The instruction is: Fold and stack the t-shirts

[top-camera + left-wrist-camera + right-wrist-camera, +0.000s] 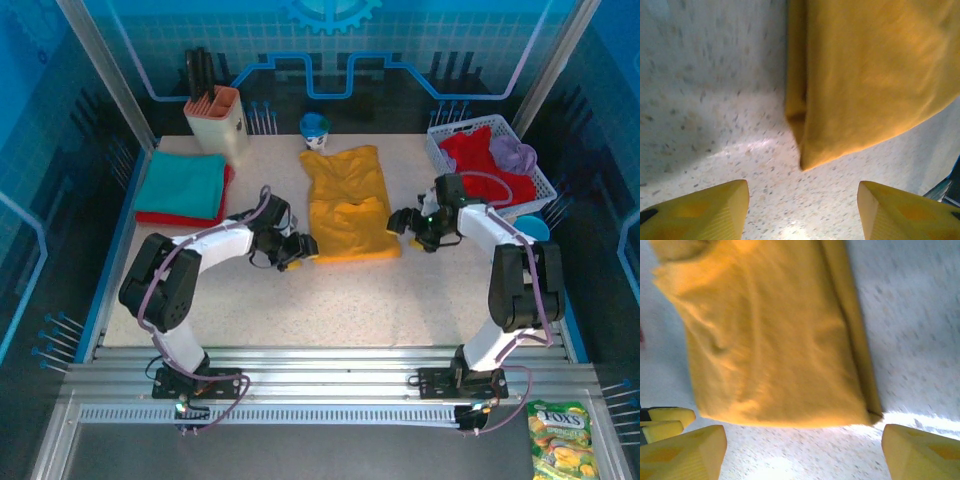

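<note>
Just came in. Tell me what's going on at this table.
Two robot arms are folding t-shirts. A mustard-yellow t-shirt lies mid-table, folded into a long strip. The left gripper sits at its near left corner and the right gripper at its right edge, both open and holding nothing. A teal t-shirt lies folded on a red t-shirt at the far left. A red tee and a lavender tee wait in the white basket at the far right.

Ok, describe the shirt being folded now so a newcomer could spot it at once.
Start at the middle of the speckled table. The mustard-yellow t-shirt lies there alone, folded into a long strip. It is the yellow one on bare tabletop, while the teal-on-red stack sits far left and a red tee and a lavender tee sit in the white basket at right.
</note>
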